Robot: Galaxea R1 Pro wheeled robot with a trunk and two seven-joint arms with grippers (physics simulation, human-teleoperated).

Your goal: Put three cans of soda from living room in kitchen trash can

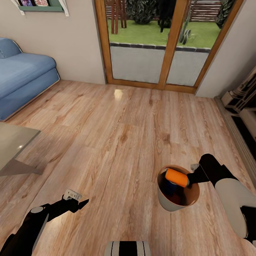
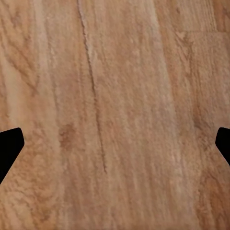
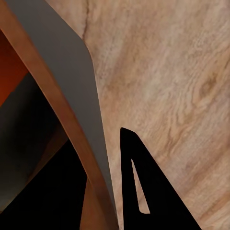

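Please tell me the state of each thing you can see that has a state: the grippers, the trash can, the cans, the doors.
Left gripper: open, empty, over the wood floor.
Right gripper: shut on the trash can rim.
Trash can: upright, held off the floor.
Orange can: lying inside, on top.
Blue can: inside, underneath.
Glass doors: closed.

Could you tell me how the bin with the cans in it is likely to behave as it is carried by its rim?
The bin is gripped at one side of its rim by the right gripper, so it may tilt. The orange can lying on top could roll or shift. It looks stiff.
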